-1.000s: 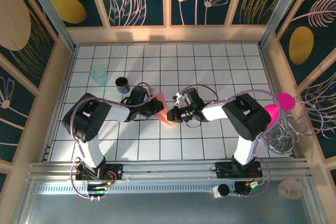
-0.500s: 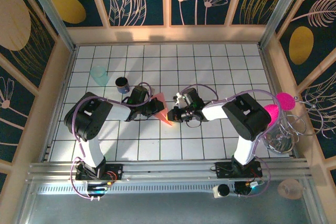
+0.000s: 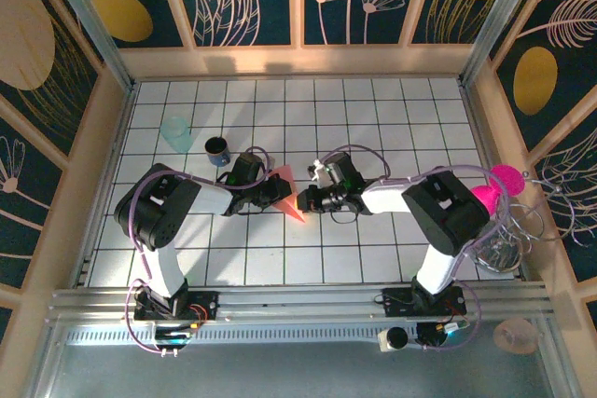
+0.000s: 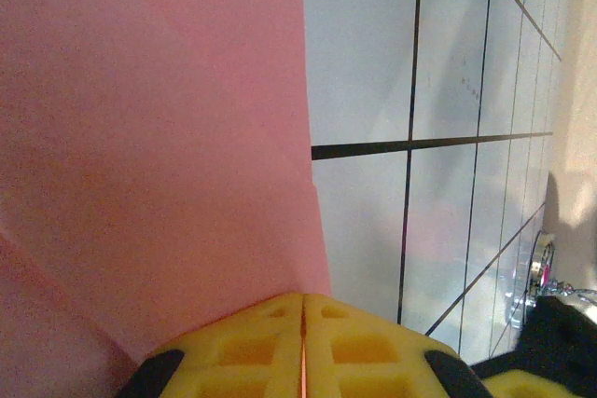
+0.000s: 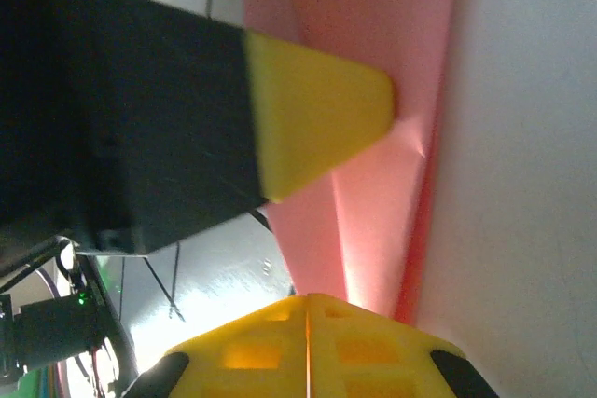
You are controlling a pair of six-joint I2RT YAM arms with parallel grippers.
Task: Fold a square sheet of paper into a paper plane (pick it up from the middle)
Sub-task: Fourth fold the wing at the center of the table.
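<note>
While it lies folded to a slim point at the middle of the tiled tabletop [image 3: 373, 118], the paper plane [image 3: 284, 179] is pinched by the left gripper [image 3: 279, 195] from the left and the right gripper [image 3: 301, 200] from the right, a dark cup [image 3: 216, 148] standing far-left of it

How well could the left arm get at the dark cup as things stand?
Probably not yet: the dark cup stands close by, but the left hand is shut on the paper, which the right hand also pinches. It would have to let go first.
</note>
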